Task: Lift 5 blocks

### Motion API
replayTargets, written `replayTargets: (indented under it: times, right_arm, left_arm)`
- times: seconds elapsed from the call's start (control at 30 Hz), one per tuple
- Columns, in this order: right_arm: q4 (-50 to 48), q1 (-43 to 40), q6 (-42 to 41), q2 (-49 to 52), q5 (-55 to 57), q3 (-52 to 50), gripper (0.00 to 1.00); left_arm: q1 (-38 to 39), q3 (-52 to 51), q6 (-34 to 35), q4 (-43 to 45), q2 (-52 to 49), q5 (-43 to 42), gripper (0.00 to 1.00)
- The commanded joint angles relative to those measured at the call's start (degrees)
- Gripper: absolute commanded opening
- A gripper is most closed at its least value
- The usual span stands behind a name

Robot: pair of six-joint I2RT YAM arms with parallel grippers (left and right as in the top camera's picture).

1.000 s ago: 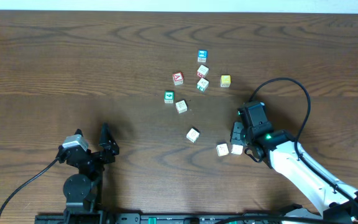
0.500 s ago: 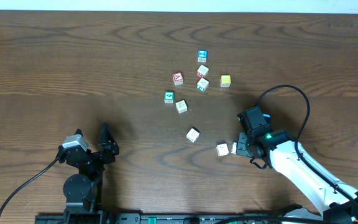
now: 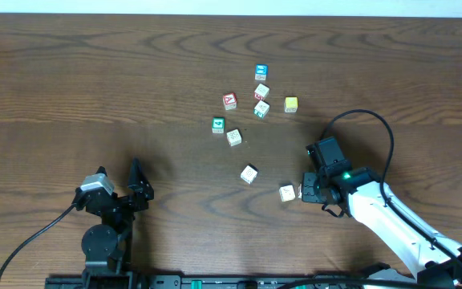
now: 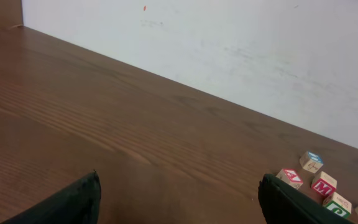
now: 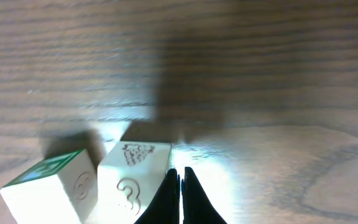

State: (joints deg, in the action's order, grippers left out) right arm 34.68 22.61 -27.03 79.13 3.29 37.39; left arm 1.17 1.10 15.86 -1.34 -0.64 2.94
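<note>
- The left claw hangs wide open and empty over bare counter near the front-left corner, well apart from every block.
- The blocks lie loose just right of the counter's middle. A cluster sits toward the far edge, with the yellow block on its right side. A cream block and a white block lie nearer the front. A red cube, a green cube and a blue cube are mixed among them.
- The right claw is down at counter level toward the front right, its fingers pressed together with nothing between them. A marked block sits just beside them on their left, ungripped. A second block lies close on that block's far side.
- The step in hand looks to be pushing the marked block left, up against the second block, and no grip has been made. To do it well, the right claw would likely need to stay shut and push the block left until it meets the second block. The gap to the second block is narrow.
- Room is generous. Bare counter runs wide to the left and along the far edge, with open board to the right of the right claw. No block lies close to an edge; the pair by the right claw is nearest the front one.
</note>
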Motion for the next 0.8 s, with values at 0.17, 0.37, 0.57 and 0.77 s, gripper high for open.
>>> replayTargets:
  times: [0.17, 0.37, 0.57, 0.77]
  right_arm:
    - [-0.8, -0.4, 7.0, 0.2, -6.1, 0.8, 0.01]
    - [-0.6, -0.4, 7.0, 0.2, -6.8, 0.8, 0.01]
    - [0.9, -0.4, 6.7, 0.2, -8.8, 0.8, 0.01]
    - [1.3, -0.4, 5.6, 0.2, -8.6, 0.8, 0.01]
  left_arm:
    - [-0.2, -0.9, -0.3, -2.6, 0.0, 0.9, 0.81]
    - [-0.2, -0.9, -0.3, -2.6, 0.0, 0.9, 0.81]
    - [-0.2, -0.9, -0.3, -2.6, 0.0, 0.9, 0.81]
    - [-0.2, -0.9, -0.3, -2.6, 0.0, 0.9, 0.81]
